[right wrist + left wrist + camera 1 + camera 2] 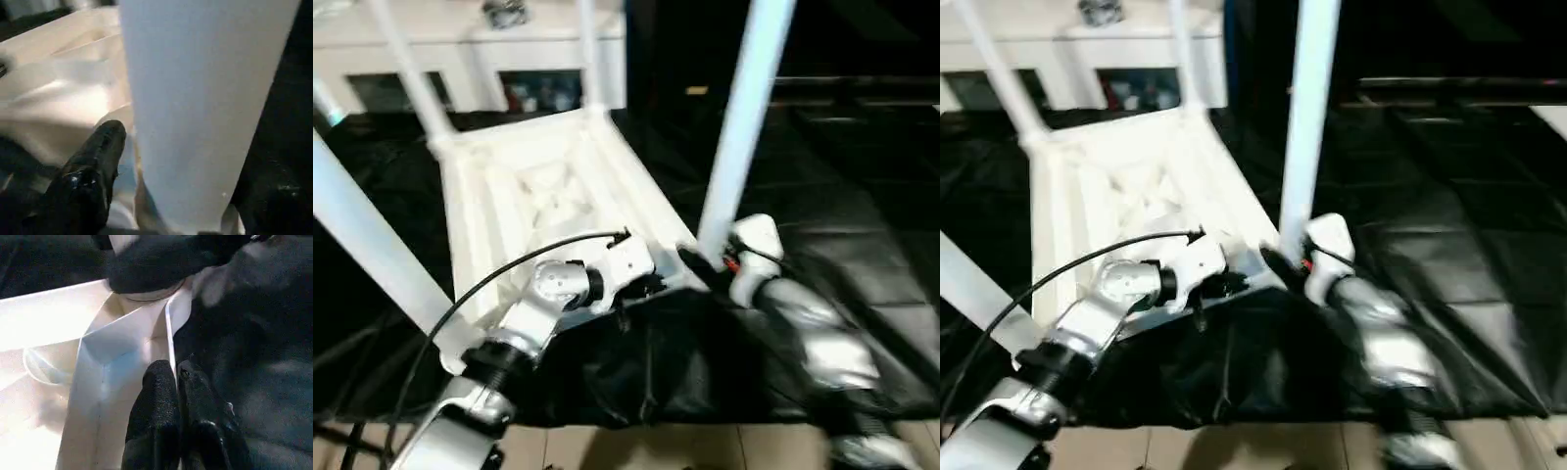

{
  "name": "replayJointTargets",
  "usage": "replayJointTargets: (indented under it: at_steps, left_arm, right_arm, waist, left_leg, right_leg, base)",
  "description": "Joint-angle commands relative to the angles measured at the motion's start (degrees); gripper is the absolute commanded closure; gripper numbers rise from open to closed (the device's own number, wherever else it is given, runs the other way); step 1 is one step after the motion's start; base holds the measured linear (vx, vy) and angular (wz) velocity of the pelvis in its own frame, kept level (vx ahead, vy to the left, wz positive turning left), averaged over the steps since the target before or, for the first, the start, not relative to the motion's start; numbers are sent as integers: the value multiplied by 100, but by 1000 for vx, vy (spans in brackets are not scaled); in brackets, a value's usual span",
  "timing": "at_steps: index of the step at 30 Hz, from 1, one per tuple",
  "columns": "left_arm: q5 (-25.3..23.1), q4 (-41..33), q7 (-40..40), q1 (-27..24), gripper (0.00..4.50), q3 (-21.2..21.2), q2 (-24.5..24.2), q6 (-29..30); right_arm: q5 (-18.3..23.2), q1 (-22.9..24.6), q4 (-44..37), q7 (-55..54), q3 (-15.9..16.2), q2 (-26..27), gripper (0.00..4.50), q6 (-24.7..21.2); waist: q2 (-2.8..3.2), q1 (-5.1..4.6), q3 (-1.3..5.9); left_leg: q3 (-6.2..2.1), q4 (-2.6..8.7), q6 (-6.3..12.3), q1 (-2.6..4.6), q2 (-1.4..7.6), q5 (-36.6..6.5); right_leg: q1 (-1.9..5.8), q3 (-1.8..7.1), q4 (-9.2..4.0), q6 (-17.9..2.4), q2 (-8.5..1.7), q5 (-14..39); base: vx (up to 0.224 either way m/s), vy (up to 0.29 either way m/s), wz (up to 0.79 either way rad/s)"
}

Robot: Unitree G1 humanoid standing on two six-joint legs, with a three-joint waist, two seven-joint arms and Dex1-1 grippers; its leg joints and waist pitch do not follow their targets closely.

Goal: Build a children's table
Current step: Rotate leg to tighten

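The tabletop [548,206] lies upside down on a black cloth [842,264] in the middle left of the head view, its ribbed underside facing up, so that the corner sockets are open for the legs. Legs already stand at all four corners: two thin ones at the far corners [411,73] [590,54] in the upper left, one [372,245] crossing the left edge of the frame, and the near right leg [739,127], which rises through the upper middle. The right gripper [705,262] is at the foot of this near right leg, close to its socket; in the right wrist view one black finger [93,166] lies just beside the white tube [205,107] and the other shows dark at its right side, but I cannot tell if the jaws are clenched on the leg or only resting at it. I think it is there to press or steady the leg in its socket. The left gripper [177,406] has its two fingers pressed together over the thin wall of the tabletop's rim [168,333], grasping that wall near the same corner, probably to keep the tabletop from sliding on the cloth during this work. Behind, in the upper left, stands a white cabinet [480,59].
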State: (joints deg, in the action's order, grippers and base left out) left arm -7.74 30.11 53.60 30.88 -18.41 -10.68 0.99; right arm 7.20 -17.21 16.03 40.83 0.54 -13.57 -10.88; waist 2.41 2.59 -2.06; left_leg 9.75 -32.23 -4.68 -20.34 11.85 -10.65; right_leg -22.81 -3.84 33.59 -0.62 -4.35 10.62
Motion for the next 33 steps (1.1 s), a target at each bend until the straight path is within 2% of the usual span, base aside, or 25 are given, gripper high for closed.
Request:
replayJointTargets:
  at_steps: [1, 2, 3, 4, 5, 7, 8, 9, 10, 11, 12, 13, 15, 17, 18, 19, 20, 21, 25, 27, 30, 32, 33]
  left_arm:
    - [8, -116, 122, 20, 450, -196, 50, -143]
    - [29, -138, 213, -7, 450, -189, -33, -197]
    - [29, -138, 213, -7, 450, -189, -33, -197]
    - [101, -192, 465, -63, 450, -188, -182, -308]
    - [203, -239, 753, -112, 450, -178, -316, -428]
    - [385, -308, 1147, -167, 450, -155, -462, -574]
    - [482, -333, 1330, -174, 450, -138, -528, -615]
    - [482, -333, 1330, -174, 450, -138, -528, -615]
    - [495, -336, 1358, -174, 450, -137, -538, -622]
    - [614, -351, 1633, -187, 450, -153, -669, -725]
    - [650, -341, 1753, -191, 450, -170, -740, -811]
    - [651, -341, 1755, -191, 450, -171, -742, -813]
    - [661, -314, 1860, -193, 450, -192, -829, -891]
    - [691, -274, 1912, -177, 450, -171, -856, -937]
    - [691, -274, 1912, -177, 450, -171, -856, -937]
    - [731, -260, 1966, -175, 450, -156, -871, -970]
    - [766, -259, 2017, -182, 450, -146, -887, -989]
    - [788, -261, 2058, -191, 450, -142, -902, -998]
    - [819, -283, 2108, -219, 450, -133, -929, -1018]
    - [831, -303, 2052, -233, 407, -99, -931, -1069]
    - [1444, -819, 2200, -395, 392, 229, -941, -677]
    - [1916, -1446, 2127, -681, 375, 509, -976, -351]
    - [1928, -1464, 2119, -691, 365, 518, -975, -343]
  right_arm:
    - [134, 97, -157, 499, 427, 79, 117, -55]
    - [183, 230, -322, 746, 403, -189, 117, -37]
    - [183, 230, -322, 746, 403, -189, 117, -37]
    - [327, 452, -585, 1199, 312, -638, 117, -73]
    - [470, 663, -808, 1645, 195, -1067, 117, -119]
    - [629, 906, -1047, 2154, 29, -1558, 117, -177]
    - [701, 984, -1093, 2340, -80, -1771, 117, -272]
    - [701, 984, -1093, 2340, -80, -1771, 117, -272]
    - [710, 993, -1097, 2360, -95, -1797, 117, -284]
    - [818, 1080, -1136, 2524, -287, -2085, 117, -403]
    - [868, 1102, -1130, 2540, -419, -2195, 117, -440]
    - [870, 1103, -1130, 2541, -422, -2197, 117, -440]
    - [919, 1116, -1090, 2491, -627, -2307, 117, -433]
    - [1012, 1138, -1078, 2405, -720, -2418, 117, -387]
    - [1012, 1138, -1078, 2405, -720, -2418, 117, -387]
    - [1062, 1150, -1115, 2347, -775, -2434, 117, -393]
    - [1063, 1150, -1145, 2245, -818, -2408, 117, -360]
    - [1027, 1123, -1142, 2105, -850, -2348, 117, -338]
    - [942, 1077, -1147, 1856, -877, -2192, 117, -286]
    - [908, 1035, -1129, 1654, -885, -2065, 109, -296]
    - [762, 914, -1138, 836, -945, -1629, 109, -313]
    - [669, 981, -1305, 281, -1024, -1426, 109, -388]
    - [666, 984, -1311, 268, -1027, -1422, 109, -387]
  waist:
    - [-33, 19, 354]
    - [-32, 26, 330]
    - [-39, 43, 325]
    - [-22, 66, 308]
    - [-16, 113, 316]
    - [-40, 189, 307]
    - [-12, 229, 305]
    - [-44, 237, 309]
    - [-43, 238, 300]
    - [-12, 231, 288]
    - [-26, 243, 294]
    - [-37, 246, 289]
    - [23, 258, 296]
    - [2, 267, 304]
    - [24, 272, 308]
    - [75, 275, 315]
    - [90, 272, 326]
    - [58, 263, 337]
    - [87, 268, 350]
    - [96, 269, 355]
    - [116, 276, 361]
    - [131, 265, 349]
    - [116, 239, 336]
  left_leg:
    - [12, 240, 657, -20, 105, -618]
    - [16, 264, 623, -16, 110, -743]
    - [14, 265, 581, -6, 110, -819]
    - [21, 277, 532, 16, 117, -1023]
    - [18, 272, 512, 40, 134, -1086]
    - [30, 266, 562, 35, 146, -1133]
    - [32, 266, 574, 11, 141, -1110]
    - [36, 257, 576, 0, 134, -1104]
    - [31, 259, 560, -11, 129, -1093]
    - [29, 265, 518, -11, 122, -1195]
    - [26, 257, 493, 2, 123, -1218]
    - [27, 257, 492, -3, 118, -1190]
    - [24, 244, 481, -11, 112, -1122]
    - [29, 230, 510, -11, 109, -1029]
    - [27, 225, 517, -10, 110, -994]
    - [20, 221, 525, -11, 111, -947]
    - [15, 210, 529, -17, 108, -894]
    - [15, 203, 547, -30, 103, -818]
    - [20, 182, 613, -43, 97, -705]
    - [20, 176, 620, -55, 100, -656]
    - [12, 184, 560, -60, 110, -597]
    - [13, 199, 499, -57, 124, -646]
    - [20, 210, 479, -65, 109, -735]
  right_leg:
    - [365, 236, -278, -1452, -310, -121]
    - [339, 229, -302, -1466, -313, 77]
    - [352, 226, -321, -1433, -313, 228]
    - [327, 233, -347, -1386, -317, 526]
    - [338, 245, -346, -1342, -316, 597]
    - [348, 257, -350, -1311, -308, 587]
    - [341, 248, -343, -1291, -314, 648]
    - [343, 238, -347, -1277, -320, 718]
    - [335, 232, -349, -1269, -320, 778]
    - [321, 221, -373, -1224, -321, 1022]
    - [327, 228, -383, -1181, -327, 1168]
    - [326, 229, -389, -1178, -325, 1198]
    - [318, 232, -377, -1173, -328, 1199]
    - [317, 223, -370, -1181, -317, 1111]
    - [315, 222, -364, -1186, -318, 1078]
    - [313, 213, -351, -1211, -315, 1003]
    - [319, 209, -344, -1233, -314, 884]
    - [328, 205, -328, -1256, -302, 725]
    - [320, 194, -304, -1287, -307, 631]
    - [314, 186, -297, -1281, -304, 638]
    - [304, 184, -277, -1306, -321, 648]
    - [294, 189, -261, -1360, -324, 632]
    - [300, 183, -279, -1334, -309, 748]
  base:
    - [0, 0, 0]
    - [0, 0, 0]
    - [0, 0, 0]
    - [0, 0, 0]
    - [0, 0, 0]
    - [0, 0, 0]
    - [0, 0, 0]
    - [0, 0, 0]
    - [0, 0, 0]
    - [0, 0, 0]
    - [0, 0, 0]
    - [0, 0, 0]
    - [0, 0, 0]
    - [0, 0, 0]
    - [0, 0, 0]
    - [0, 0, 0]
    - [0, 0, 0]
    - [0, 0, 0]
    - [0, 0, 0]
    - [0, 0, 0]
    - [0, 0, 0]
    - [0, 0, 0]
    - [0, 0, 0]
